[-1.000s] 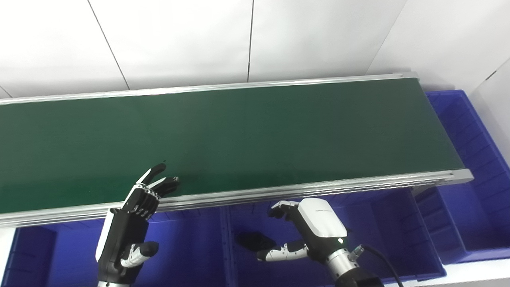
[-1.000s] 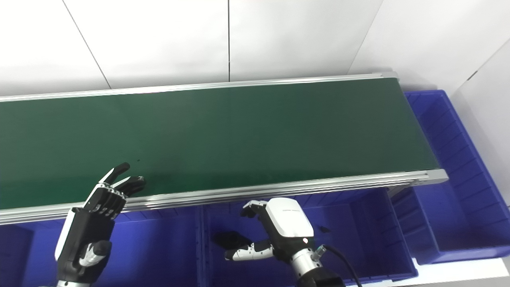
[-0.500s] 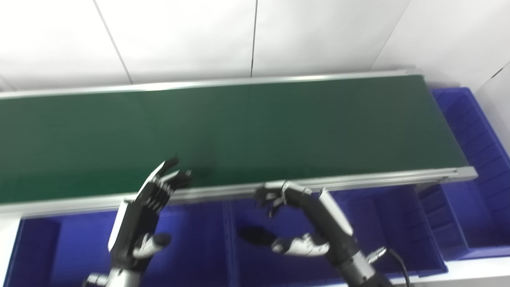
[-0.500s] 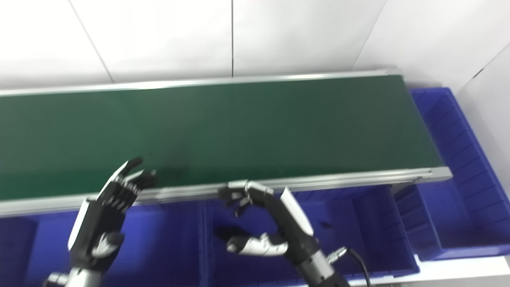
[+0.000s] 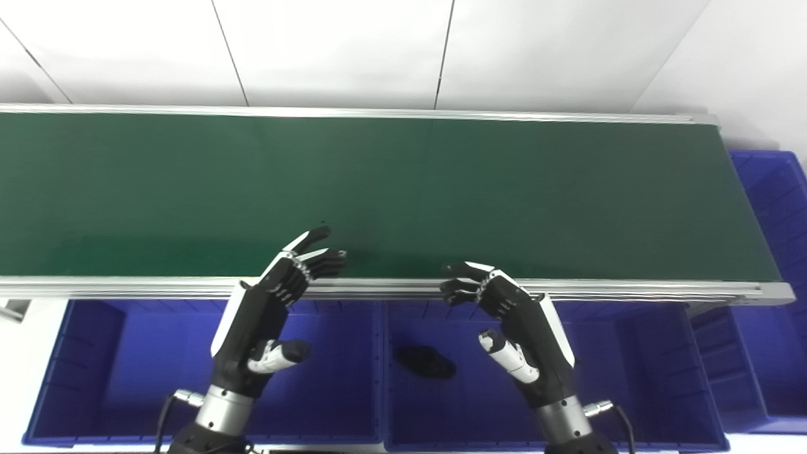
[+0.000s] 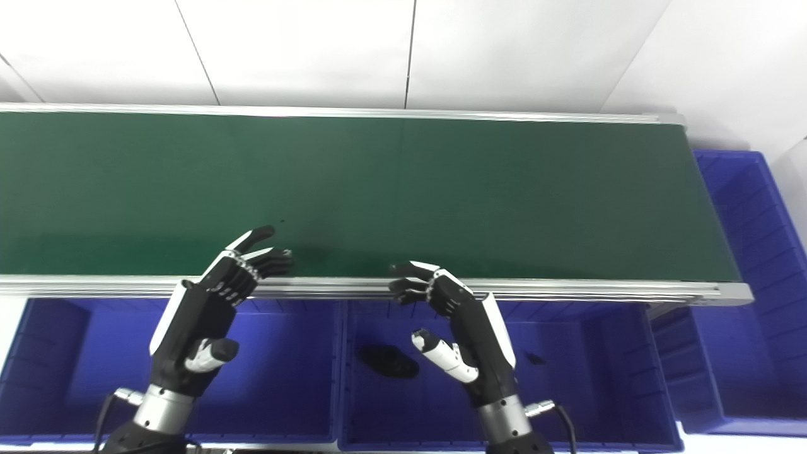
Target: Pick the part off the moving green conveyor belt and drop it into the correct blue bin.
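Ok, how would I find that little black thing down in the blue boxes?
Find the long green conveyor belt; blue bins sit along its near edge. Look in the middle bin, between the robot's two hands. The dark part lies on its floor, the biggest black lump there.

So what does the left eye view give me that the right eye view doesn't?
Only the left eye view: a metal bracket under the conveyor's left end.

Only the right eye view: a small dark speck on the middle bin floor, hidden behind the right hand in the other view, and more of the end bin.

Both: the green belt with no part on it, the left hand and right hand open at the near rail, and a dark part lying in the middle bin.
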